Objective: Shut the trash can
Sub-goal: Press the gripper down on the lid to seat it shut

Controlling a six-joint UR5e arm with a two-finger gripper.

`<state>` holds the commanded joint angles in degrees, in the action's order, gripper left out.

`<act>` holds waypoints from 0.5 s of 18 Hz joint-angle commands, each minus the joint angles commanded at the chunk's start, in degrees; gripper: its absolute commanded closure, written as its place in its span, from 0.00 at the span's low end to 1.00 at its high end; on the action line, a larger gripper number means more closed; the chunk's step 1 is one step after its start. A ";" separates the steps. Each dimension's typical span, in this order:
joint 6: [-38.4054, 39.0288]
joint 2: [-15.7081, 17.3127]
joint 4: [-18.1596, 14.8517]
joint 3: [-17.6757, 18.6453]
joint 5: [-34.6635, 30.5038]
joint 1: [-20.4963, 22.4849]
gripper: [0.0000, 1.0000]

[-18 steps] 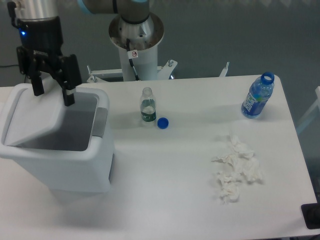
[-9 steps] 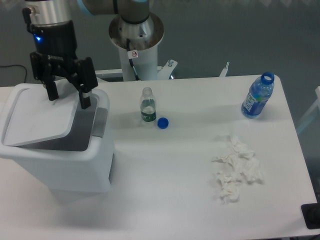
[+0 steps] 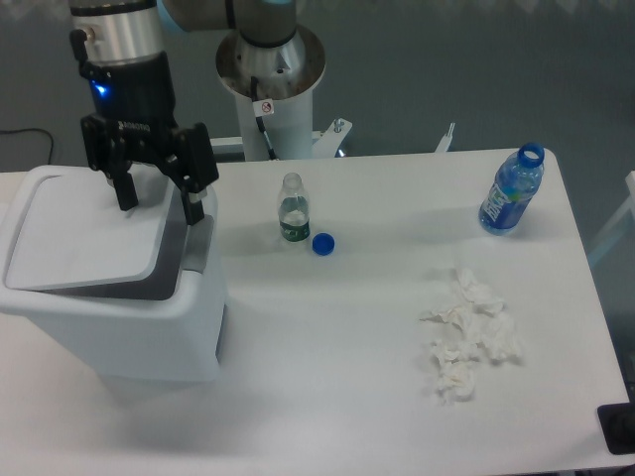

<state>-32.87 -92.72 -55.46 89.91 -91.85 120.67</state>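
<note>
Beneath the spread, released jaws of the gripper [image 3: 160, 203], white trash can [image 3: 114, 317] with lid [image 3: 84, 233] nearly flat, grey rim strip showing at its right edge

One fixed view — high, front, probably mid-distance

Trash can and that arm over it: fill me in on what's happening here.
The arm's tool hangs open over the right-hand edge of the trash can, gripping nothing. The lid lies nearly flat, but a grey gap shows along its right side, so it is not fully shut. A small clear bottle, a blue cap, a blue bottle and crumpled tissues lie untouched.
</note>
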 joint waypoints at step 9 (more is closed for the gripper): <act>0.00 -0.97 0.70 0.00 0.18 1.93 0.00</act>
<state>-32.87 -93.69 -54.76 89.91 -91.67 122.60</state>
